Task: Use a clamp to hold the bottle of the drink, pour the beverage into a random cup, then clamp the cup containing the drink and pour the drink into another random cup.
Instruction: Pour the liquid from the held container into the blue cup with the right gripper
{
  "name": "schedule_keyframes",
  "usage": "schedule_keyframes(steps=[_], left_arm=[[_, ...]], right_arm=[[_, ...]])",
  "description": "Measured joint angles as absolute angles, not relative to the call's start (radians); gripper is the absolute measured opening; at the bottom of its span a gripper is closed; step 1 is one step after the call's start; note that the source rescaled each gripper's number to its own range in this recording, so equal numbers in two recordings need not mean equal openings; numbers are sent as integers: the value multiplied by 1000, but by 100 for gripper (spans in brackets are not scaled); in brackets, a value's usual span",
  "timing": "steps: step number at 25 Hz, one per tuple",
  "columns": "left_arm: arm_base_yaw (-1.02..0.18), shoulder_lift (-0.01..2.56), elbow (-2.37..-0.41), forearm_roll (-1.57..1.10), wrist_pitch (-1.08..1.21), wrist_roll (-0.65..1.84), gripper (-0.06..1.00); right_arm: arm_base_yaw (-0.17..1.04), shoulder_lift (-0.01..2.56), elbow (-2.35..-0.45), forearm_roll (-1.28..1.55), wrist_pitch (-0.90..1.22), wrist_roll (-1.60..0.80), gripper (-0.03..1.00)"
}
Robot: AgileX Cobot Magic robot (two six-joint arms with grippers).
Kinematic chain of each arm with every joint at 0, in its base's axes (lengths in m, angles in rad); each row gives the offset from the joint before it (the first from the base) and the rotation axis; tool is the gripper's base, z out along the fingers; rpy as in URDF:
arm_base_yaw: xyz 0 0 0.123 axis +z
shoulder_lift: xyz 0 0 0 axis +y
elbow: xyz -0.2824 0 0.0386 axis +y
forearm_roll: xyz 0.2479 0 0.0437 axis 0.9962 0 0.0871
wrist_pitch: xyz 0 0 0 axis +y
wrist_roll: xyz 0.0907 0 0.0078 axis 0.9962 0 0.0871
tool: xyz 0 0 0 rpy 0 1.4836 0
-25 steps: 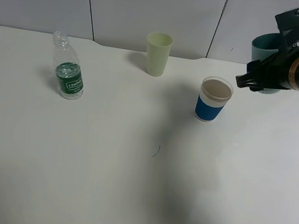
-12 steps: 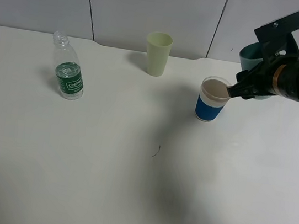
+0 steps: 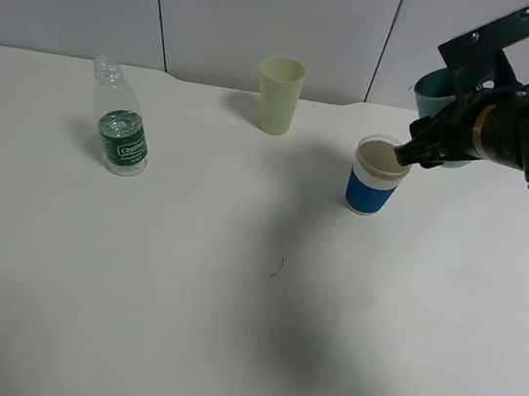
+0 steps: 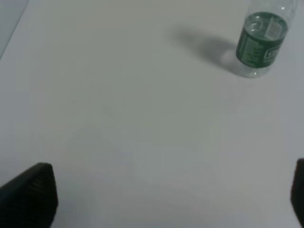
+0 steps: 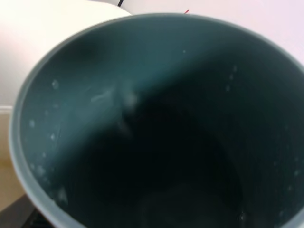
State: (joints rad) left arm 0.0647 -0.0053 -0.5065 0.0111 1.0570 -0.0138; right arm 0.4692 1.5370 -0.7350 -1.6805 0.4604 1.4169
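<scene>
Progress check.

- Bottle (image 3: 121, 129) stands upright and uncapped on the bench (image 3: 230, 302), far left, nothing touching it. The left wrist view shows it (image 4: 261, 42) well ahead of the left claw (image 4: 161, 199), whose jaws are spread wide and empty.
- Right claw (image 3: 430, 142) is clamped on the teal cup (image 3: 433, 89), held off the bench just beside and above the blue-banded cup (image 3: 377, 179).
- Droplets cling to the inner wall of the teal cup (image 5: 95, 95). Its bottom is too dark to show a liquid level.
- No stream visible.
- Pale green cup (image 3: 279, 94) stands apart at the back.

Judgement: the bottle pour looks done. The second cup is grasped and positioned, so tipping into the blue-banded cup remains.
</scene>
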Motion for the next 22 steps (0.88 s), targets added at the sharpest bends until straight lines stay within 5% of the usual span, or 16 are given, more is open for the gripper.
schedule_keyframes(steps=[22], left_arm=[[65,-5,-506,11,1057,-14,100]], right_arm=[[481,1537,-735,-1682,468,1100,1]])
